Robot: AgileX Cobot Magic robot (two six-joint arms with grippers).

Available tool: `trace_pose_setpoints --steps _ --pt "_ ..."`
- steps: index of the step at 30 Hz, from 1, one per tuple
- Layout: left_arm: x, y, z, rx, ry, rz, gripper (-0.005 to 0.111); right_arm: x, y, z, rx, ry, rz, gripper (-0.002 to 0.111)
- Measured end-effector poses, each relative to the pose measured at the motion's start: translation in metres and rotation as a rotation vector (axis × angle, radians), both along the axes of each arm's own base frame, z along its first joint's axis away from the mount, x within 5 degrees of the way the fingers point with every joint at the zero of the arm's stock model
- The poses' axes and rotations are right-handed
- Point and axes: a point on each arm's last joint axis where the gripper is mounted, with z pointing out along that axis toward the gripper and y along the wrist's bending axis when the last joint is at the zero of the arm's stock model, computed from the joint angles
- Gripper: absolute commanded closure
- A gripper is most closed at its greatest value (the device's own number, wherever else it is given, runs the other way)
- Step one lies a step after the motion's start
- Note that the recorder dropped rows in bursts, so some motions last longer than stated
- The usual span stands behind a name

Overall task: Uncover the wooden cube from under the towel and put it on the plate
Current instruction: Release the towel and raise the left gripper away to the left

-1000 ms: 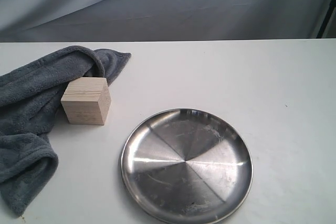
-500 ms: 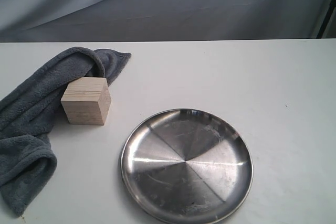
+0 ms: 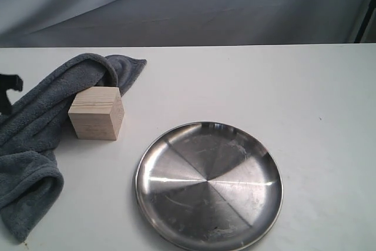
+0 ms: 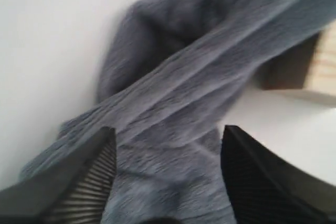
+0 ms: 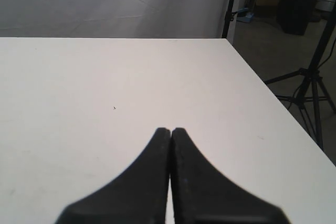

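The pale wooden cube [image 3: 96, 113] stands uncovered on the white table, left of the round steel plate [image 3: 208, 184]. The dark blue-grey towel [image 3: 35, 127] lies bunched behind and left of the cube, one fold still resting on its back top edge. My left gripper [image 3: 8, 92] shows as a dark tip at the far left edge, over the towel. In the left wrist view that left gripper [image 4: 167, 132] is open, fingers spread above the towel [image 4: 173, 93], with the cube's corner [image 4: 324, 69] off to one side. My right gripper [image 5: 170, 129] is shut over bare table, holding nothing.
A grey cloth backdrop [image 3: 188, 4] hangs behind the table. In the right wrist view the table's edge [image 5: 273, 93] runs close by, with a tripod [image 5: 310, 82] standing on the floor beyond it.
The left gripper has come into the exterior view at the far left edge, above the towel. The towel's left part has shifted slightly. Cube and plate have not moved.
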Motion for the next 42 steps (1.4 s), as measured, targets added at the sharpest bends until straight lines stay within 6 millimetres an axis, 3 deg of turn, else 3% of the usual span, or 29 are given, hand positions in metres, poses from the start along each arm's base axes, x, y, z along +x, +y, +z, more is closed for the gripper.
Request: trace_pose_setpoints --steps 3,6,11,16,27,30,36,42 --pt "0.013 -0.012 0.023 -0.087 -0.108 -0.135 0.059 0.0 0.0 0.0 0.0 0.0 0.0 0.108" --pt "0.026 -0.016 0.042 -0.098 -0.192 -0.216 0.052 0.0 0.0 0.0 0.0 0.0 0.0 0.108" --pt "0.047 -0.018 0.05 -0.084 -0.248 -0.288 0.044 0.0 0.0 0.0 0.0 0.0 0.0 0.108" --pt "0.07 -0.019 0.035 -0.055 -0.241 -0.411 0.044 0.0 0.0 0.0 0.0 0.0 0.0 0.108" --pt "0.1 -0.023 -0.035 -0.068 -0.153 -0.55 0.044 0.0 0.0 0.0 0.0 0.0 0.0 0.108" --pt "0.102 -0.023 -0.05 -0.076 -0.124 -0.552 0.054 0.0 0.0 0.0 0.0 0.0 0.0 0.108" --pt "0.111 -0.02 -0.059 -0.043 -0.165 -0.528 0.103 0.0 0.0 0.0 0.0 0.0 0.0 0.108" --pt "0.116 -0.018 -0.055 -0.017 -0.225 -0.481 0.107 0.0 0.0 0.0 0.0 0.0 0.0 0.108"
